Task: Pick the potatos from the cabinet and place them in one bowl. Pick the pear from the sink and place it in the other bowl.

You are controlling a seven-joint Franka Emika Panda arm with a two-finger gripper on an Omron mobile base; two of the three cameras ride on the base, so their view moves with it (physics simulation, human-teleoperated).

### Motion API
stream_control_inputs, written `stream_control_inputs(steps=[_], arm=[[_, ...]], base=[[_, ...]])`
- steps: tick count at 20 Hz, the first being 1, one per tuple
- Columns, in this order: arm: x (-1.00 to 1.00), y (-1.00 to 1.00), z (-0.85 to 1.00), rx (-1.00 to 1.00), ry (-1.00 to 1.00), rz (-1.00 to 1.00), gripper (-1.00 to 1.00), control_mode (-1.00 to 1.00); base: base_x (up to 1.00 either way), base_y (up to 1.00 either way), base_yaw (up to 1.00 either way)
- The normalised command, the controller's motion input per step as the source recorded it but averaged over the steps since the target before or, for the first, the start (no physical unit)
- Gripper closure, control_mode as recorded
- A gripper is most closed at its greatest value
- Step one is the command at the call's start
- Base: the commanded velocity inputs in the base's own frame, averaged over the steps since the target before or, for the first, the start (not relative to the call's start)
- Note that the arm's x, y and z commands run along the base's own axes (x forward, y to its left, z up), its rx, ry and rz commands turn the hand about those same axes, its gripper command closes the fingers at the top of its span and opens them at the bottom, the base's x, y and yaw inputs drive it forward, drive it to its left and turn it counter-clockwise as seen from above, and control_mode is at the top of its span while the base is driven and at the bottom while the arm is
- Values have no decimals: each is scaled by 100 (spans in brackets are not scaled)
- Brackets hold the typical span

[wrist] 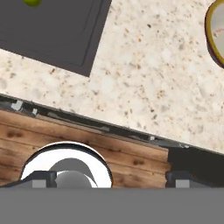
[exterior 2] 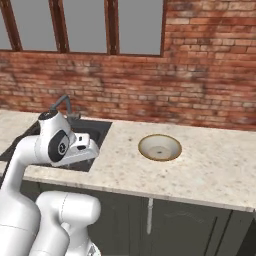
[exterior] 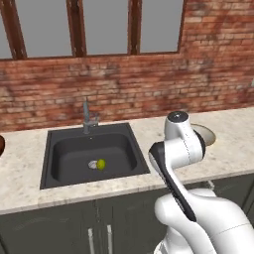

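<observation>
Jaws show as two dark finger tips [wrist: 38, 178] at the bottom of the hand view, set well apart with nothing between them; the gripper [wrist: 107, 179] hangs over the front edge of the desk [wrist: 153, 83], looking down at speckled stone, a strip of wooden floor [wrist: 131, 159] and the dark cabinet front below the desk. From the left base view the hand itself is tucked behind the arm, so its exact height above the desk is hard to judge.

Beyond the jaws, toward the left end of the desk, the sink [exterior: 59, 171] lies sunk into the stone, black and rectangular, with a grey faucet [exterior: 87, 118] at its back edge. The pear [exterior: 101, 164] rests on the sink floor, just beside the round silver drain [exterior: 93, 164]; it looks to be touching the drain's rim.

To the right of the sink, near the middle of the desk's depth, sits the other bowl [exterior 2: 173, 150], cream-white inside with a tan rim, holding nothing. A sliver of a dark-brown bowl [exterior: 1, 145] peeks in at the desk's far left edge.

A brick wall [exterior 2: 200, 75] with windows [exterior 2: 85, 25] rises behind the desk.
</observation>
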Motion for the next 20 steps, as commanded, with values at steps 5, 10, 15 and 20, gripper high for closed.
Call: stream_control_inputs(steps=[5,10,15,20], arm=[[0,0,0,0,0,0,-100,100],[0,0,0,0,0,0,-100,100],[0,0,0,0,0,0,-100,100],[56,8,0,8,0,1,-100,-100]], base=[[40,-47,1],[9,-1,1],[53,1,0],[12,0,0]])
